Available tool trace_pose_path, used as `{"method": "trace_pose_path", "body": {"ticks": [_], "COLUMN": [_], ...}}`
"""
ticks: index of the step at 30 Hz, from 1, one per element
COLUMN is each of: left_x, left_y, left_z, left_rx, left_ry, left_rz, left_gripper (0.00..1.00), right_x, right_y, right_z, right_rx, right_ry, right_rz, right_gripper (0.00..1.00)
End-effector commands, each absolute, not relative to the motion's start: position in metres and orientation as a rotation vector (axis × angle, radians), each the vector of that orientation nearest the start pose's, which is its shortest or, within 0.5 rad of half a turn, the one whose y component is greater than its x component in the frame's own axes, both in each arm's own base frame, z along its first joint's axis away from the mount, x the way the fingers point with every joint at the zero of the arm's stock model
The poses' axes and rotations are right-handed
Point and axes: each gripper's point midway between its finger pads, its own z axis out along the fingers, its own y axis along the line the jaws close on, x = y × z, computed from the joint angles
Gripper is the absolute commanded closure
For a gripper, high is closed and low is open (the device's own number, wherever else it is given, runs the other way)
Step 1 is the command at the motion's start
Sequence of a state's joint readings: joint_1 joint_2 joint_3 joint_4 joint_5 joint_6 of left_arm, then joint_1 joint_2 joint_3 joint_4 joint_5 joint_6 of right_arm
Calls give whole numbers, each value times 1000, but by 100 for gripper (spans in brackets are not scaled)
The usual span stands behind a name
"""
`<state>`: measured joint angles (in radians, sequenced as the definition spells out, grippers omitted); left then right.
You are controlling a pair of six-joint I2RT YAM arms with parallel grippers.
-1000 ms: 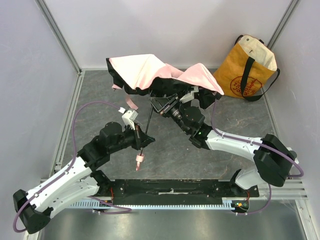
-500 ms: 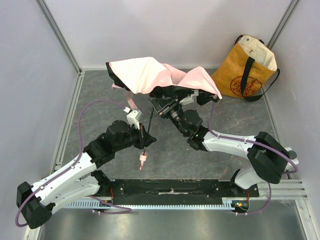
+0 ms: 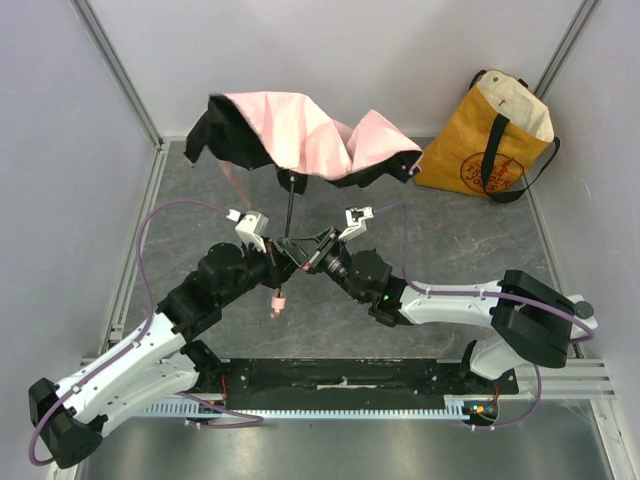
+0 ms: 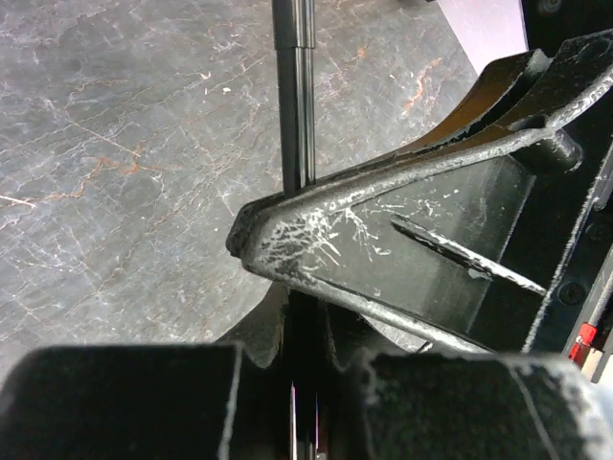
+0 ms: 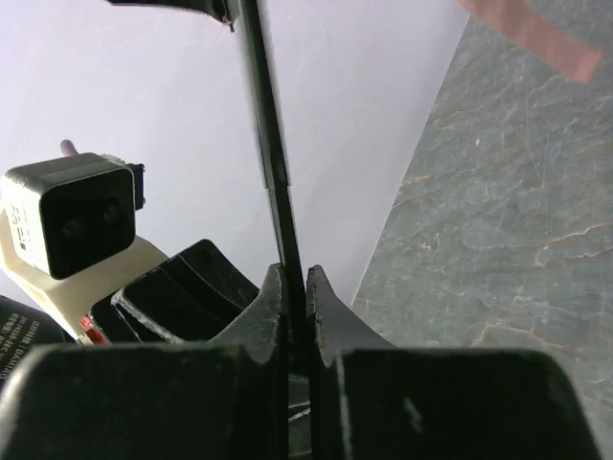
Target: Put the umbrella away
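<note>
The left gripper and right gripper both pinch the shaft of the umbrella, held up mid-table. It looks only partly folded, and the bag stands well apart, so most of the work seems left.

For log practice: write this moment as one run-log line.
left end effector: shut on umbrella shaft | right end effector: same | canopy: partly collapsed

Umbrella mid-table, tote bag in your far right corner.
The canopy sits toward the back of the table, just left of the bag. Its shaft runs toward you, and your left gripper and right gripper meet on it from either side.
</note>
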<state>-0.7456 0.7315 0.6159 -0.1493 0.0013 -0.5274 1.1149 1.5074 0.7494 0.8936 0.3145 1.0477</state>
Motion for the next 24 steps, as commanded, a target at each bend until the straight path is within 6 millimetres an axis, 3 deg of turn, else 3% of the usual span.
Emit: {"method": "trace_pose_path", "body": {"ticks": [1,3,7,8,9,10,12,16,24], "left_x": [231,229,216,214,213,211,209,207,206], "left_y": [-208,-204,-213,-212,-212,-210,-207,-209,-213], "left_z": [377,371,344,335,324,320,312,305,302], "left_rx": [62,55,101,97,99,97,87,92,129], "left_ry": [1391,1413,1464,1480,1498,1502,1508,1516,1550], "left_rz": [-969,-953,-1026,-1030,-1028,-1029,-1030,-1040,-1036], "left_gripper": [98,98,98,98,98,98,98,98,98], "right_x": [169,178,225,237,245,254,268,285,306], "right_y": [435,425,411,404,397,390,380,394,418], "right_z": [199,207,245,256,266,275,286,311,362], "right_rx": [-5,32,-6,20,55,96,184,180,161], "right_ry": [1914,1881,1832,1807,1782,1763,1741,1726,1582], "right_rz": [1486,1479,1360,1363,1371,1379,1392,1416,1494], "right_gripper": [100,100,97,89,76,57,36,31,32]}}
